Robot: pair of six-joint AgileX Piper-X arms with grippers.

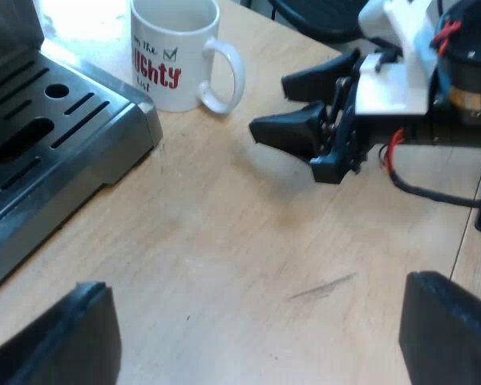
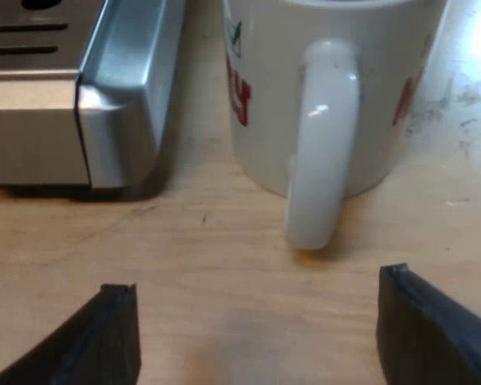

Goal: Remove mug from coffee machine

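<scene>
two pincers, left pincer (image 1: 256, 321) and right pincer (image 2: 256, 321), hang spread, empty. the mug (image 2: 329, 96) stands just ahead of the right one, handle toward it; a forward nudge might topple it.

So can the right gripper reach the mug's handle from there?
Probably yes. The right gripper is open, facing the handle of the mug, with only bare table between them. The espresso machine stands beside the mug, not in the path.
</scene>
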